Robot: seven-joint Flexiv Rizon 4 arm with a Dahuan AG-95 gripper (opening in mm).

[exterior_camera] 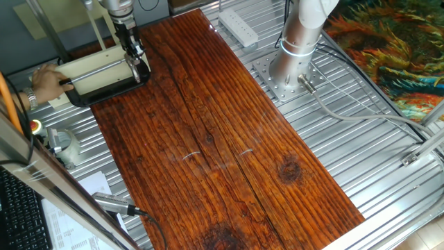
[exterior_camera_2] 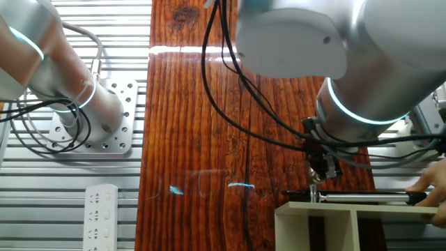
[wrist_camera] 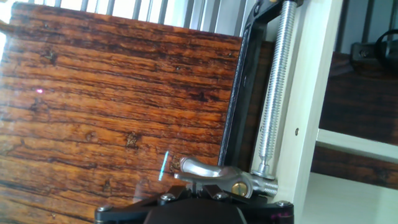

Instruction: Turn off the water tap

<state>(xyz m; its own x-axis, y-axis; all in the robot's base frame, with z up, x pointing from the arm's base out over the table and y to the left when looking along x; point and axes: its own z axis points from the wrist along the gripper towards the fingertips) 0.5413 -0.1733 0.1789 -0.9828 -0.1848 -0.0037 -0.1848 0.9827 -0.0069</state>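
The tap is a small silver lever handle point(wrist_camera: 208, 170) with a brass screw, fixed at the end of a black C-clamp point(wrist_camera: 239, 93) that lies on the wooden table beside a white box point(wrist_camera: 308, 99). My gripper point(wrist_camera: 195, 188) is right at the handle, its fingers drawn nearly together around the thin stem under the lever. In one fixed view the gripper point(exterior_camera: 134, 57) points down at the clamp's right end point(exterior_camera: 142, 75). In the other fixed view the gripper point(exterior_camera_2: 317, 185) stands over the clamp's screw rod point(exterior_camera_2: 362, 198).
A person's hand point(exterior_camera: 43, 83) holds the white box point(exterior_camera: 97, 75) and clamp at the table's far left; it also shows in the other fixed view point(exterior_camera_2: 431, 192). A power strip point(exterior_camera: 239, 26) and the arm's base point(exterior_camera: 291, 76) sit off the wooden board.
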